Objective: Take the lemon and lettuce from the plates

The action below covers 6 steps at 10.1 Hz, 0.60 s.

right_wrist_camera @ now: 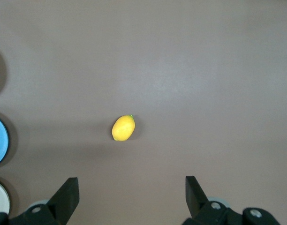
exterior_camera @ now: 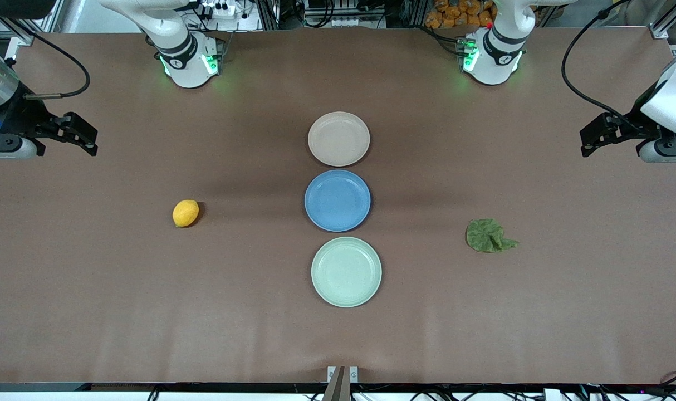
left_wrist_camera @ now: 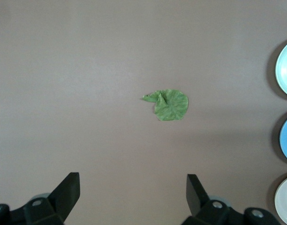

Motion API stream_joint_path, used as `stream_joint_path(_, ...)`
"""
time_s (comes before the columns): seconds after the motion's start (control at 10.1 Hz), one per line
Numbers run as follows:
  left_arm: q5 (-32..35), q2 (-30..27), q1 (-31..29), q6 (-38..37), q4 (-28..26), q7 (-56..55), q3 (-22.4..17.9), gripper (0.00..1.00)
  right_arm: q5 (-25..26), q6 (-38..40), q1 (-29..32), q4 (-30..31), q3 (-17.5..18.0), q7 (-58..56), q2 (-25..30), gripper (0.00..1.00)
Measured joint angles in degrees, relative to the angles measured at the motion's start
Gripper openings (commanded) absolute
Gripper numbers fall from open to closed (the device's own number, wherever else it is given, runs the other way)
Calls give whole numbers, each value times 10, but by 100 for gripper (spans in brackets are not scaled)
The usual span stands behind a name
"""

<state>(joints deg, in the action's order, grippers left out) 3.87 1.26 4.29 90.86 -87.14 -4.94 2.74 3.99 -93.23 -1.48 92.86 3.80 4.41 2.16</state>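
The lemon (exterior_camera: 185, 213) and the lettuce (exterior_camera: 489, 235) are seen on the bare table, not on the plates (exterior_camera: 338, 138). The firm, smooth lemon is best gripped across its middle; the limp, light leaf is best pinched at a fold. Both the left gripper (exterior_camera: 598, 135) and the right gripper (exterior_camera: 79, 133) are held wide open and empty above the table ends.

I count three round plain plates in a row down the middle of the brown bench: one beige-pink plate (exterior_camera: 338, 138), one blue plate (exterior_camera: 337, 200) and one pale mint-green plate (exterior_camera: 346, 272), which sits closest to the front edge. I see one small oval yellow-orange lemon (exterior_camera: 185, 213) toward the right arm's end and one wrinkled dull-green lettuce leaf (exterior_camera: 489, 236) toward the left arm's end. That makes five loose items on my bench.
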Motion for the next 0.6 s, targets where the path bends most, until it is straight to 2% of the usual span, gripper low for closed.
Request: stream_joint_path(0.6,-4,0,0,1,8,0,0,100,2,-4,-1,5,0,1,-10,100)
